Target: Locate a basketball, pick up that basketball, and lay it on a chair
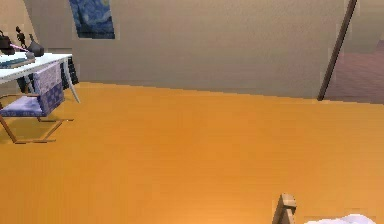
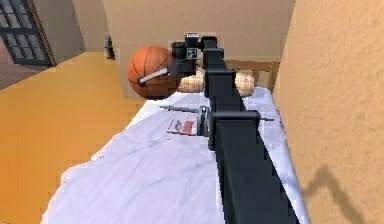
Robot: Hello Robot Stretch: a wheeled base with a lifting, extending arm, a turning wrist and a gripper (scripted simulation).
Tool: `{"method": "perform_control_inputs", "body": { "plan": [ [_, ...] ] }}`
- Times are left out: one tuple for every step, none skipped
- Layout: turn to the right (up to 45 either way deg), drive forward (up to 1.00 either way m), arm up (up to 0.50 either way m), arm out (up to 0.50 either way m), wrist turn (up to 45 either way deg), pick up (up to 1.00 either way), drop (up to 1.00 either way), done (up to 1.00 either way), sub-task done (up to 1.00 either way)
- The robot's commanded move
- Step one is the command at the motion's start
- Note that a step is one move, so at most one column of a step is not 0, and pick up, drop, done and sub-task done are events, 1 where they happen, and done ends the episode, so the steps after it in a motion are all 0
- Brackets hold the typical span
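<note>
An orange basketball [image 2: 148,62] with black seams sits at the far end of a bed [image 2: 150,170] covered in a white sheet. The dark arm reaches out over that bed. My gripper [image 2: 163,76] is right at the ball, and one thin finger [image 2: 152,77] crosses its front. The ball's underside meets the sheet in the picture, so I cannot tell whether the gripper holds it. A chair [image 1: 36,95] with a lavender patterned seat and back on a pale wooden frame stands at the forward view's left, next to a white desk [image 1: 30,66].
Open orange floor [image 1: 190,150] runs from the chair to a doorway [image 1: 360,50] at the right. A blue painting [image 1: 92,18] hangs on the far wall. A small flat red-and-white thing [image 2: 182,126] lies on the sheet. A tan wall [image 2: 335,90] borders the bed, and a bed corner post [image 1: 288,205] shows low down.
</note>
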Motion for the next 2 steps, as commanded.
{"method": "perform_control_inputs", "body": {
  "plan": [
    [0.0,0.0,0.0,0.0,-45.0,0.0,0.0,0.0,0.0],
    [0.0,0.0,0.0,0.0,-45.0,0.0,0.0,0.0,0.0]
  ]
}}
